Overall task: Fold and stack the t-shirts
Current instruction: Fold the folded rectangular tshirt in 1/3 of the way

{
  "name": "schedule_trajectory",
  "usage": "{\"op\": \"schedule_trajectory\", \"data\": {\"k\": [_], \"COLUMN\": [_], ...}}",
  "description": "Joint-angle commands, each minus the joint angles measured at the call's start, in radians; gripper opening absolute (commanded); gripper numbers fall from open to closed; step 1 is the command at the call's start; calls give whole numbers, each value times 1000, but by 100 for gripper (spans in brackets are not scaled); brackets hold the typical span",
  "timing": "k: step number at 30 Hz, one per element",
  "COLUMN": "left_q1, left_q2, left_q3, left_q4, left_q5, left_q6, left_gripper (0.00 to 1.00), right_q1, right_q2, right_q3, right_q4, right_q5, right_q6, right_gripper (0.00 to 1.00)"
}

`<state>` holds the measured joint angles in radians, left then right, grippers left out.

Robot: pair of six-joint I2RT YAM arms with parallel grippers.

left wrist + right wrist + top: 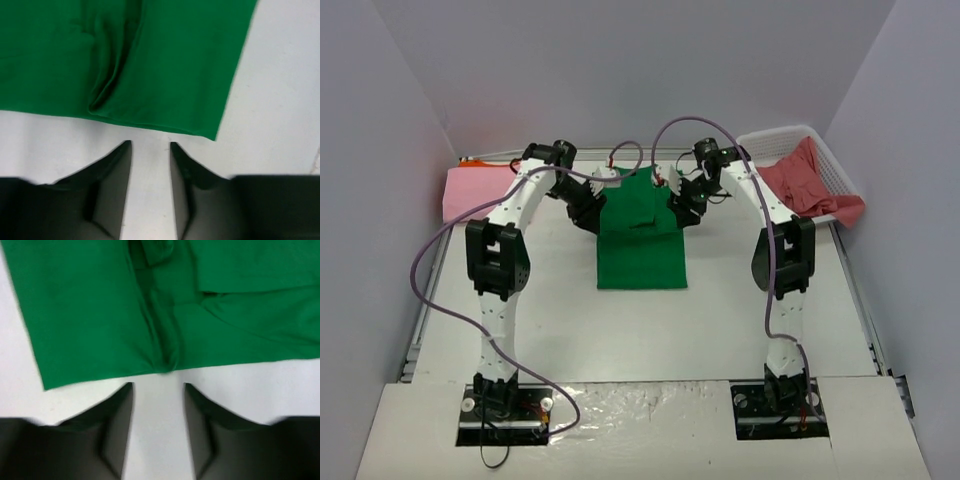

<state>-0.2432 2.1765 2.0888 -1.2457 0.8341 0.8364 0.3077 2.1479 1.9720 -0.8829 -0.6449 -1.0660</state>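
Note:
The bright green t-shirt point(640, 240) lies flat mid-table, folded into a long strip with a crease bump near its far part. My left gripper point(594, 214) is at its left edge and my right gripper point(678, 212) at its right edge. In the left wrist view the gripper point(150, 146) is open and empty, just short of the green hem point(165, 60). In the right wrist view the gripper point(158, 386) is open and empty, just short of a puckered green edge point(100, 315). The light pink shirt point(478, 188) lies folded at far left, with an orange edge point(472, 162) behind it. The coral red shirt point(810, 182) hangs out of the basket.
The white lattice basket point(826, 158) stands at the far right corner against the wall. Grey walls close in the table on the left, the back and the right. Purple cables loop from both arms above the table.

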Motion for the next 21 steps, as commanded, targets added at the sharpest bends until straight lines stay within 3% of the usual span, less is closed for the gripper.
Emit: {"op": "schedule_trajectory", "data": {"k": [1, 5, 8, 10, 14, 21], "left_q1": [15, 16, 16, 13, -27, -168], "left_q2": [41, 150, 120, -7, -278, -647], "left_q3": [94, 319, 341, 225, -260, -782], "left_q4": [187, 137, 68, 95, 274, 474], "left_q5": [-71, -112, -98, -87, -170, -286], "left_q6": [-83, -95, -99, -77, -45, -71], "left_gripper": [37, 45, 45, 45, 46, 46], "right_q1": [-25, -42, -41, -35, -6, 59], "right_q2": [105, 207, 185, 104, -93, -400], "right_q3": [107, 293, 321, 235, -23, -425], "right_q4": [141, 179, 186, 190, 219, 242], "right_q5": [34, 62, 67, 41, 39, -56], "right_q6": [102, 199, 233, 233, 198, 193], "right_gripper": [46, 53, 55, 56, 59, 59]}}
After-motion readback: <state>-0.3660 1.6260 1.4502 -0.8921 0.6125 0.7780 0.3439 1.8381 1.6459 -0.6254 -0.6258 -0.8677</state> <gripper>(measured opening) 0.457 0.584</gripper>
